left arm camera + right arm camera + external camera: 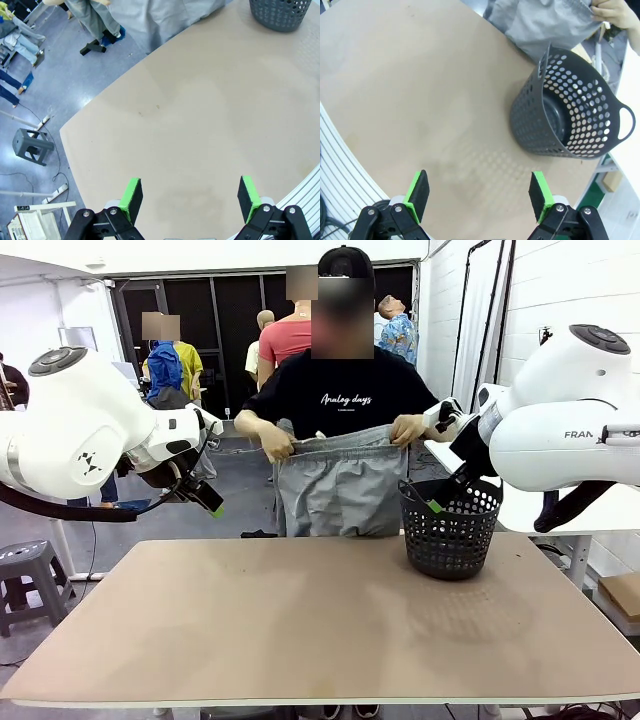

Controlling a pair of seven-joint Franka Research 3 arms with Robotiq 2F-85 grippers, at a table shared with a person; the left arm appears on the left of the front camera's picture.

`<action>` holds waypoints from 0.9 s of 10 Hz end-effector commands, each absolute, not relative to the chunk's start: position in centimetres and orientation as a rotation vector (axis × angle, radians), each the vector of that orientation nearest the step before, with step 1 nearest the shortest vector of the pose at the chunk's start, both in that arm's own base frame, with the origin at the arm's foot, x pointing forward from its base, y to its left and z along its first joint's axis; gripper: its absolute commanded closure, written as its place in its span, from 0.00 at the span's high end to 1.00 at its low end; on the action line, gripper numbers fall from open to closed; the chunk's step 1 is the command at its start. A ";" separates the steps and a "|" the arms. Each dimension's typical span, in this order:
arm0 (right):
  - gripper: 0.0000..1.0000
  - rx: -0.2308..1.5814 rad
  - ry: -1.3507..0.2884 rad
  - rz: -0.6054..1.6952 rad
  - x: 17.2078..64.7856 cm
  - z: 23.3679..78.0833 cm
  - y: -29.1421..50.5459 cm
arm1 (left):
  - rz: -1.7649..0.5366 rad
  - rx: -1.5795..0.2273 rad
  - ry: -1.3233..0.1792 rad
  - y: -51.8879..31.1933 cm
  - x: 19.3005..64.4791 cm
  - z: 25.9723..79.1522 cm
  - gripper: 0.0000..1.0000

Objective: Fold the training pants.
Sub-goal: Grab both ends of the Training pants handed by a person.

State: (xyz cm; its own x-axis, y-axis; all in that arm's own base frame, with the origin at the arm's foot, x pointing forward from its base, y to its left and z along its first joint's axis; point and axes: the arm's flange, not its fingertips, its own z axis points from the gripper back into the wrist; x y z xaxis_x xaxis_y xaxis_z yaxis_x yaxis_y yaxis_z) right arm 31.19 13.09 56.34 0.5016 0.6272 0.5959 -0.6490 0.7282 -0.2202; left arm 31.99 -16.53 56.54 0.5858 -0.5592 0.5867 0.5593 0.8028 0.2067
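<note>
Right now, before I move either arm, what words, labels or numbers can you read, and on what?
"Analog days": white script on the person's black T-shirt.
"FRAN": grey letters on the white right arm, rest hidden.
Smaller line under the shirt script: too small to read.
Dark tag on the white box on the floor: too blurred.

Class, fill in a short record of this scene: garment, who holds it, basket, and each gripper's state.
garment: light grey soft fabric training pants, hanging unfolded at the far side
held by: person's hands, at the waistband
basket: black perforated plastic basket, upright on the beige table, robot's right side
left gripper: open, above the table
right gripper: open, above the table
</note>
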 end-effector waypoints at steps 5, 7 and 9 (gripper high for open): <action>1.00 0.034 -0.705 0.770 31.2 56.3 13.1 | -0.660 0.001 -0.694 -16.5 32.0 56.6 1.00; 1.00 0.034 -0.705 0.770 31.2 56.3 13.1 | -0.660 0.001 -0.694 -16.5 32.0 56.6 1.00; 1.00 0.034 -0.705 0.770 31.2 56.3 13.1 | -0.660 0.001 -0.694 -16.5 32.0 56.6 1.00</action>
